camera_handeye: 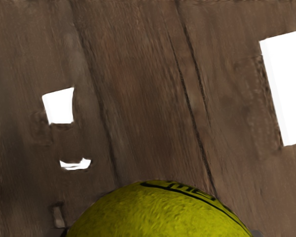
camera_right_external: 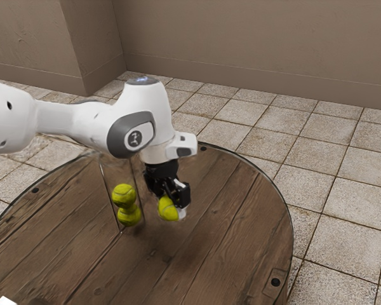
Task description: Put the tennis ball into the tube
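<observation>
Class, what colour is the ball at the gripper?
Yellow-green with dark lettering; the ball shows best in the wrist view.

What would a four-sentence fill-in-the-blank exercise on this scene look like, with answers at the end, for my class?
1. The tube stands on a table made of ____.
2. The number of stacked tennis balls in it is ____.
3. The gripper holds one more tennis ____.
4. In the exterior view, the tube appears to the ____ of the gripper.

Missing words: wood; two; ball; left.
</observation>
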